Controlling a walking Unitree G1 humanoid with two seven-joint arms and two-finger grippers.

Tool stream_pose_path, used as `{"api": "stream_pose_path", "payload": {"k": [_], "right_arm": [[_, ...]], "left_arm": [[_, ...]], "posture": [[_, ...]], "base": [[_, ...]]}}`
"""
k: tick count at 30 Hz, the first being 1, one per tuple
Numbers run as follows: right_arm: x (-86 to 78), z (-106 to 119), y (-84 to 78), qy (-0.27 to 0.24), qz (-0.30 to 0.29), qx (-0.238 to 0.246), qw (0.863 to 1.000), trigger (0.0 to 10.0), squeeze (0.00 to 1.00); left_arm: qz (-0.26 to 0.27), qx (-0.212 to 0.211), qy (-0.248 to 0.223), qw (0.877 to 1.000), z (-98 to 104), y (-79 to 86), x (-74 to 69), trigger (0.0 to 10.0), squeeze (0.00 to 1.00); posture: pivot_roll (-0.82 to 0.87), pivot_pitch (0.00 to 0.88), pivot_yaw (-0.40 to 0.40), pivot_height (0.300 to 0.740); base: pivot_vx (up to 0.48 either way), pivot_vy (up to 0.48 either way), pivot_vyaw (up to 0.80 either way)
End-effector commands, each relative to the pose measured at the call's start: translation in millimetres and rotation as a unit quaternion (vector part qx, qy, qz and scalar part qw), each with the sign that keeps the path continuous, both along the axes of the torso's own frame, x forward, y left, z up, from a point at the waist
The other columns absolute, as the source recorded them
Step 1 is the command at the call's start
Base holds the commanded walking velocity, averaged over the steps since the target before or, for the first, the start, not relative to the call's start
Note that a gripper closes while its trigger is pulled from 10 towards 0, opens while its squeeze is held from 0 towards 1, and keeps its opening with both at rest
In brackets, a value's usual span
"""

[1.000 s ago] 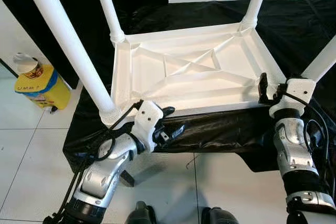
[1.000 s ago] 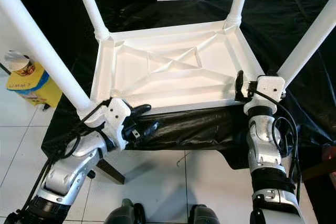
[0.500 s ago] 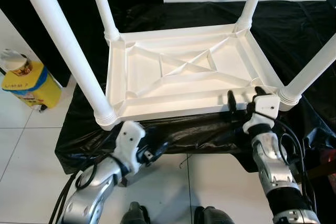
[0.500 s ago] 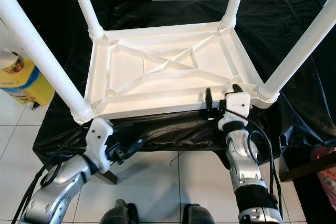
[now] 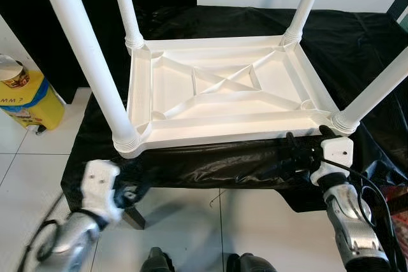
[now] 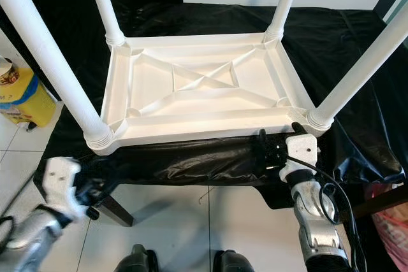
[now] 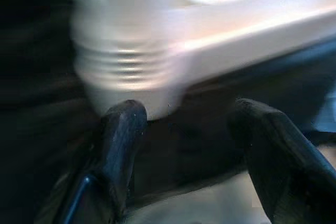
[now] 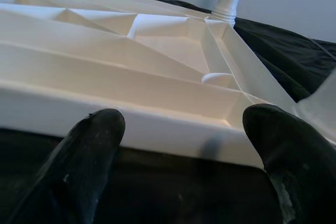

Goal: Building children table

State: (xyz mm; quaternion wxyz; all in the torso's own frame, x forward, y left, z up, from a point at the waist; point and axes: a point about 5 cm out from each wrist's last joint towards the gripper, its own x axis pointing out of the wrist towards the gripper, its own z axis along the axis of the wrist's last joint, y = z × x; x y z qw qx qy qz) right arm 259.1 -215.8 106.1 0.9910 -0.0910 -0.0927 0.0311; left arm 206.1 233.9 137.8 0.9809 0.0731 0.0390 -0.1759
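1. I see the white children's table [image 5: 223, 90] lying upside down on a surface draped in a black cloth [image 5: 357, 36], its ribbed underside facing up and its four legs pointing upward.
2. The top is rectangular; its long axis runs from my left to my right, and one long edge faces the robot along the near edge of the cloth.
3. The near-left leg [image 5: 83, 49] rises from a ribbed collar at the near-left corner; the near-right leg [image 5: 376, 90] rises from the near-right corner and leans out to the right in the head views. The two far legs [image 6: 284, 1] stand at the far corners.
4. The right gripper [image 5: 294, 156] is just below the near long edge, beside the near-right corner, against the hanging cloth. In the right wrist view its two fingers [image 8: 86, 150] are spread wide with the table's rim between and beyond them. They grasp nothing; I cannot tell whether they touch the cloth.
5. The left gripper [image 7: 184, 145] is low, below and in front of the near-left corner. The left wrist view is blurred, but the fingers [image 7: 123, 135] are clearly apart, pointing at the ribbed collar of the near-left leg. One fingertip lies close under the collar; contact cannot be judged. Nothing is held.
6. A yellow container [image 5: 29, 97] with a blue band stands on the white tiled floor [image 5: 25, 176] to the left of the draped surface
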Motion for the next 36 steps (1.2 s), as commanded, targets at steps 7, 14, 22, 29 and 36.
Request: {"api": "stream_pose_path", "payload": {"k": [7,14,22,29,36], "right_arm": [[-18.9,-7,-11.0,0.027,0.01,-0.007,1.0,10.0,0.0],[-29.8,-17,-6.2,0.049,0.01,-0.001,0.999,10.0,0.0],[-37.8,-31,4.6,0.073,0.005,0.013,0.997,10.0,0.0],[-39.7,-38,9.1,0.087,-0.005,0.027,0.996,10.0,0.0],[-17.8,-47,18.8,0.095,-0.057,0.061,0.992,10.0,0.0]], "left_arm": [[0.045,0.037,-0.003,0.998,7,55.0,8.8,10.0,0.0],[0.094,0.055,0.001,0.994,23,110.6,41.2,10.0,0.0],[0.125,0.037,-0.025,0.991,43,122.0,87.7,10.0,0.0],[0.111,0.047,-0.031,0.992,46,106.7,113.7,10.0,0.0],[0.084,0.015,-0.048,0.995,52,69.7,147.8,10.0,0.0]], "posture": [[0.07,0.075,-0.064,0.74],[0.05,0.055,-0.05,0.74],[0.03,0.064,-0.029,0.74],[0.01,0.084,-0.018,0.74],[-0.01,0.117,-0.016,0.74]], "base": [[0.0,0.0,0.0],[0.0,0.0,0.0],[0.0,0.0,0.0],[0.0,0.0,0.0],[0.0,0.0,0.0]]}}
